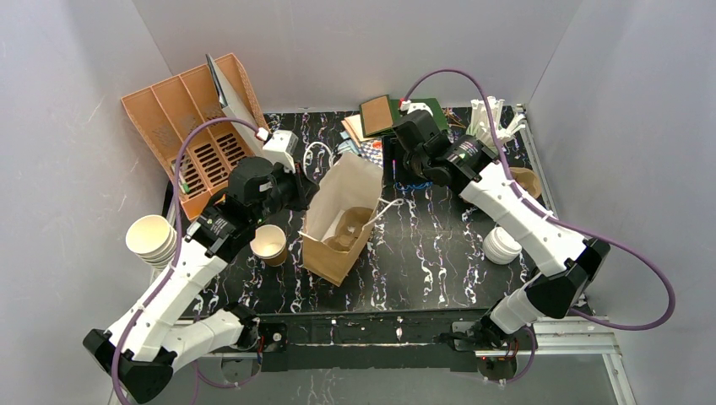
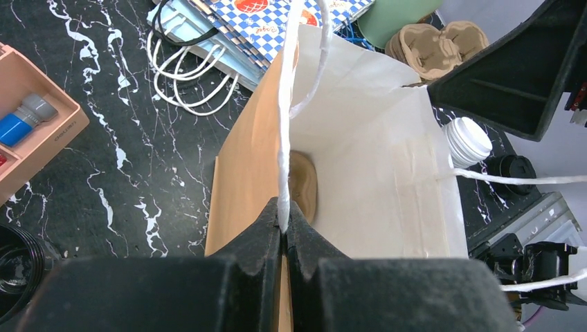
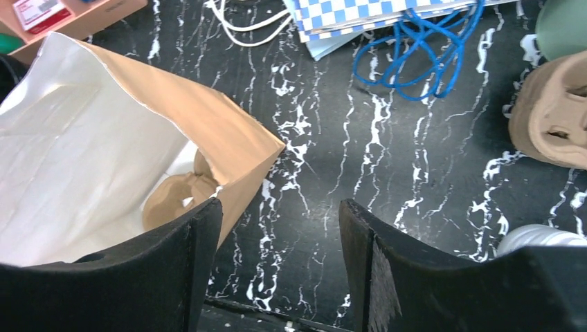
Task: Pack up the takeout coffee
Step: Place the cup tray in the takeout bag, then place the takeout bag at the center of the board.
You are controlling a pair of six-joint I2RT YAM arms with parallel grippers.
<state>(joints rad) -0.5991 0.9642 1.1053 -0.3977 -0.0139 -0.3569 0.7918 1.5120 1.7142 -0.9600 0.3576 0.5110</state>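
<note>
- Left gripper (image 2: pixel 284 228) was pressed together on the cord handle (image 2: pixel 282 138) of the bag (image 1: pixel 329 253); right gripper (image 3: pixel 277 218) stood spread and empty, right of the bag.
- Risk: a hard pull could tear the handle or tip the bag.
- Bag showed only a pulp carrier (image 1: pixel 346 229).
- Cup (image 1: pixel 268 245) stood lidless, left of the bag; lids (image 1: pixel 503 245) lay well right.

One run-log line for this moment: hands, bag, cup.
left hand: shut on bag handle | right hand: open, beside paper bag | cup carrier: inside bag | brown cup: unlidded, outside bag
</note>
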